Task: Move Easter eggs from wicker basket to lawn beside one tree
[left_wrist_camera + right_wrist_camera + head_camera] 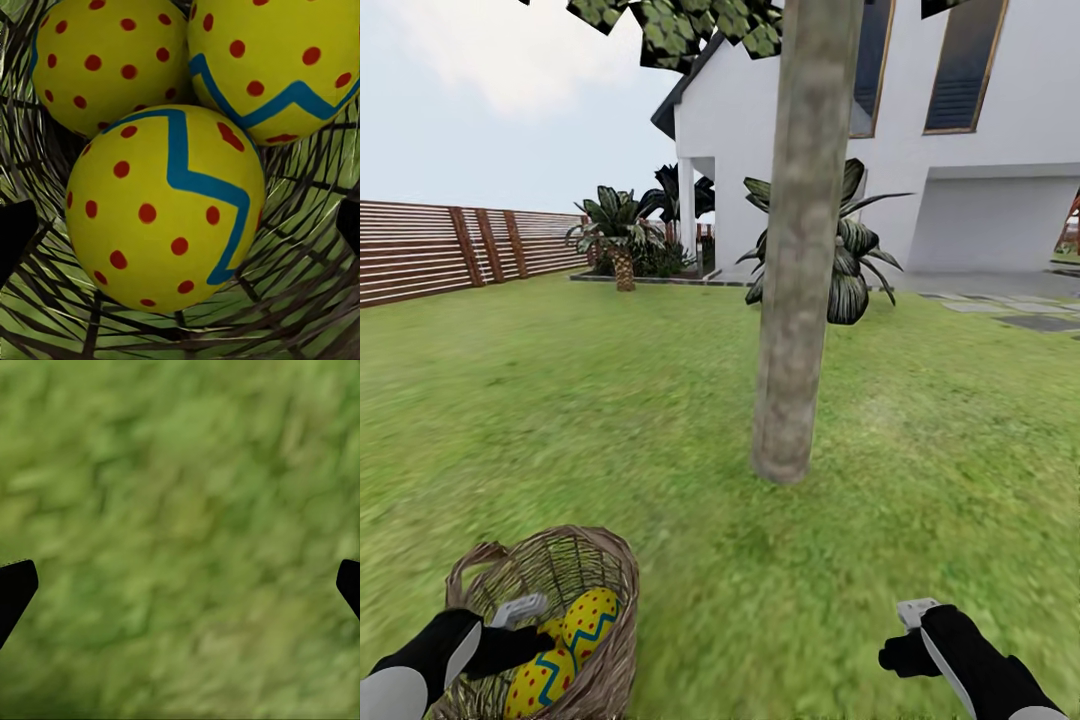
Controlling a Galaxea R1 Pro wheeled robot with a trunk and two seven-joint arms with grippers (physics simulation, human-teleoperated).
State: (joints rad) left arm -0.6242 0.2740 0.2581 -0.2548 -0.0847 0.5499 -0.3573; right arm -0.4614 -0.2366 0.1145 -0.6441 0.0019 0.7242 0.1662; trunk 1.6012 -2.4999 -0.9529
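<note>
Three yellow Easter eggs with red dots and blue zigzags lie together in the wicker basket (610,570) at the lower left of the lawn (560,420). The nearest egg (165,210) fills the left wrist view, with two more (105,64) (277,64) behind it. All three eggs (591,614) (540,683) show from the head, one only in part. My left gripper (510,645) reaches into the basket, open, its fingertips (15,232) wide on either side of the nearest egg. My right gripper (902,655) hangs open over bare grass (180,525). The tree (792,300) stands just ahead.
Behind the tree grow a broad-leaved plant (855,260) and short palms (620,235) by a white house (980,150). A brown slatted fence (450,245) runs along the left. Paving stones (1020,310) lie at the right.
</note>
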